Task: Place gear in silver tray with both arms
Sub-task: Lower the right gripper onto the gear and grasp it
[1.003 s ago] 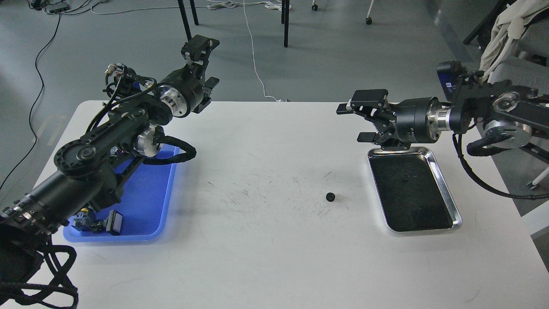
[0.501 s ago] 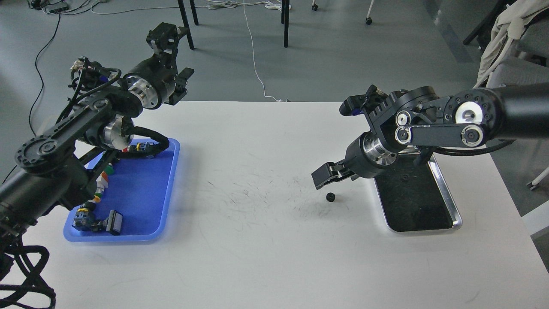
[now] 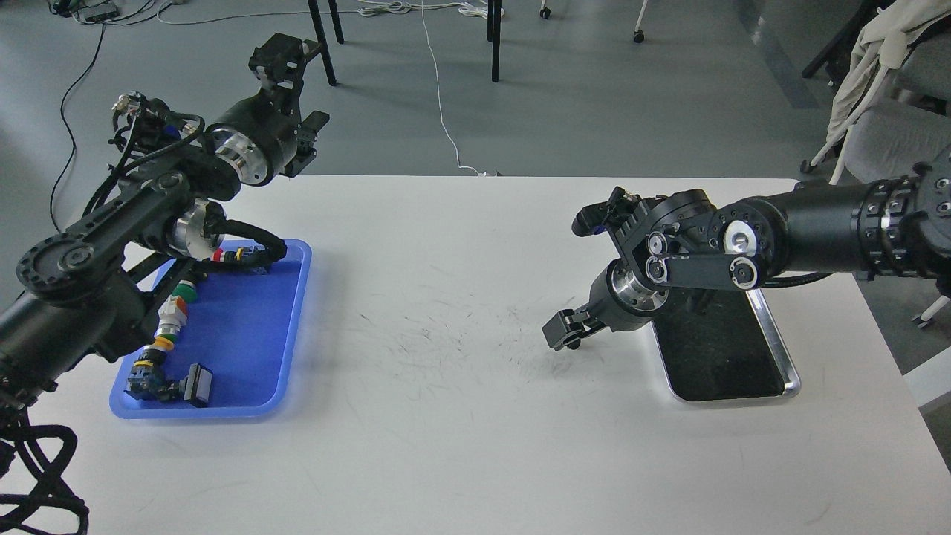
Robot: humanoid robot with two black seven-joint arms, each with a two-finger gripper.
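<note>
Two trays sit on the white rectangular table (image 3: pixel 446 416), whose top is marked with fine dark scuffs around its middle: a large blue plastic tray (image 3: pixel 252 357) near the left edge and the shiny rectangular silver tray (image 3: pixel 780 349) with raised rim and dark reflective floor near the right edge, well apart from each other. Along the blue tray's left side lies a row of small coloured parts (image 3: pixel 169 327), with a dark boxy piece (image 3: pixel 195 384) at its near end. Beyond the table is grey floor crossed by white and black cables (image 3: pixel 442 111), with dark chair or table legs (image 3: pixel 494 41) at the top and a chair draped with pale cloth (image 3: pixel 884 59) at the upper right. The black jointed right arm (image 3: pixel 817 230) comes in from the right, bends at a belt-driven wrist over the silver tray's far left part and points down and leftward, so that the right gripper (image 3: pixel 562 336) hangs low at the tabletop just left of the silver tray. It is dark and seen nearly end-on, so I cannot tell whether its fingers stand apart or together. The gear cannot be made out; the spot under the gripper is hidden by it. The black left arm (image 3: pixel 111 245) rises over the blue tray's far left, its silver wrist ring turned up and away, and the left gripper (image 3: pixel 286 70) is held high above the table's far left corner, fingers spread apart and holding nothing.
</note>
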